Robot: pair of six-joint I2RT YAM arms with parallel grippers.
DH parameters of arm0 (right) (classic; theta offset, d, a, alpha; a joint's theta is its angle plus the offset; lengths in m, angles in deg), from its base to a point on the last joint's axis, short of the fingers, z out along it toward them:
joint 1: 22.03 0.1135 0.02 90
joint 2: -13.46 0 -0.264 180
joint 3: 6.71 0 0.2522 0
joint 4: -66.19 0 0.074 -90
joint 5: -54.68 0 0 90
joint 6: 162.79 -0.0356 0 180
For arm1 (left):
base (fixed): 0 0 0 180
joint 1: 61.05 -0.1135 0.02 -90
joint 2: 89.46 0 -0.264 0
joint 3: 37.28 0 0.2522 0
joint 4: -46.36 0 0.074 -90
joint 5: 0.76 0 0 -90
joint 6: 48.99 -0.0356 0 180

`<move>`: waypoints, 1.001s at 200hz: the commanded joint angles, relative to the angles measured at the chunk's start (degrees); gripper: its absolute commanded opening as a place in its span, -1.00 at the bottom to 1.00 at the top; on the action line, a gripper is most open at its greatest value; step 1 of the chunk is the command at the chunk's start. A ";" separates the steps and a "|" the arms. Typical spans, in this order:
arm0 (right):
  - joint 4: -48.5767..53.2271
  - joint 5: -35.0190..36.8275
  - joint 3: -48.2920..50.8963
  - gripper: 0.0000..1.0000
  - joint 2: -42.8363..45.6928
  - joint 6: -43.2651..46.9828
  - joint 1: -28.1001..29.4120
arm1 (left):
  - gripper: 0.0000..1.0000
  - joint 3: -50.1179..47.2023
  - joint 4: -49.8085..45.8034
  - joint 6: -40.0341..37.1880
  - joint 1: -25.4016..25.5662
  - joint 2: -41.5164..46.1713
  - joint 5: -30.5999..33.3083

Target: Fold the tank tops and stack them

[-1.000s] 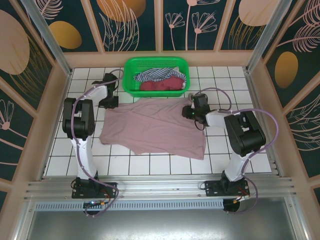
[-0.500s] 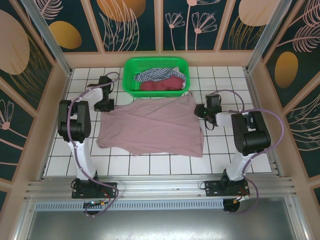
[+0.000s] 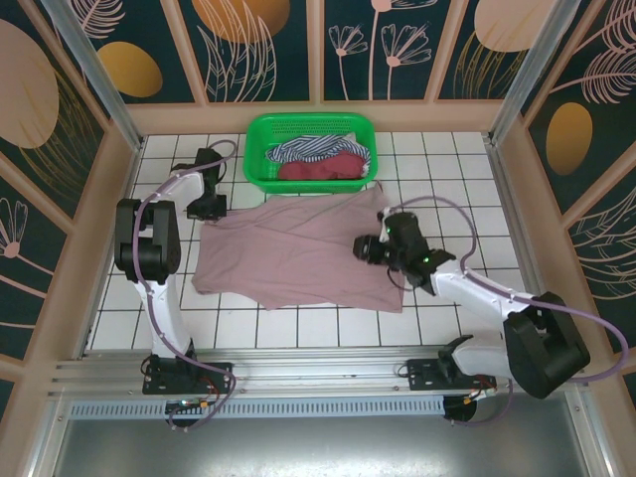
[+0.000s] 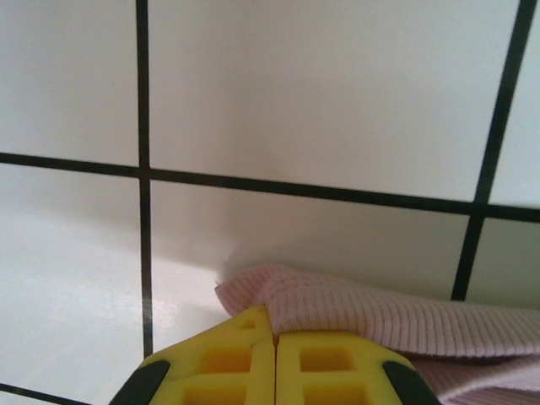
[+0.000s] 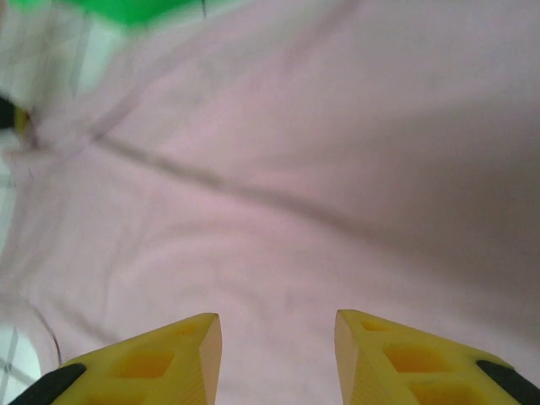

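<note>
The mauve-pink tank top [image 3: 298, 253] lies spread flat on the tiled table. My left gripper [image 3: 211, 206] is at its far left corner, and in the left wrist view that gripper [image 4: 276, 333] is shut on the ribbed pink hem [image 4: 380, 316]. Above the right part of the pink top, my right gripper [image 3: 366, 248] hovers. Seen from the right wrist, it [image 5: 277, 333] is open, with pink cloth [image 5: 278, 194] below and nothing between its fingers. The striped tank top [image 3: 303, 149] and the maroon one [image 3: 323, 169] lie in the green basket.
The green plastic basket [image 3: 256, 159] stands at the back middle of the table, just beyond the pink top. White tiles [image 3: 457, 189] run on to the right of the top, bounded by the wooden frame walls.
My right gripper has left the pink top's far right corner, swung out right, then come back over the top's right part. The left gripper pulled its corner slightly left.
</note>
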 commanded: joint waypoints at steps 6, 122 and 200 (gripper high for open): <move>5.34 1.69 5.54 -0.18 -0.06 -5.70 1.90 | -0.86 1.50 -2.47 0.04 -0.55 0.24 0.25; 26.40 5.12 13.09 -0.21 8.94 -20.43 10.94 | -0.86 -5.22 -3.98 1.42 -0.73 7.38 0.69; 38.72 13.83 3.37 -0.17 16.45 -18.62 8.22 | -0.85 -8.77 -4.52 1.79 -0.74 10.80 -0.07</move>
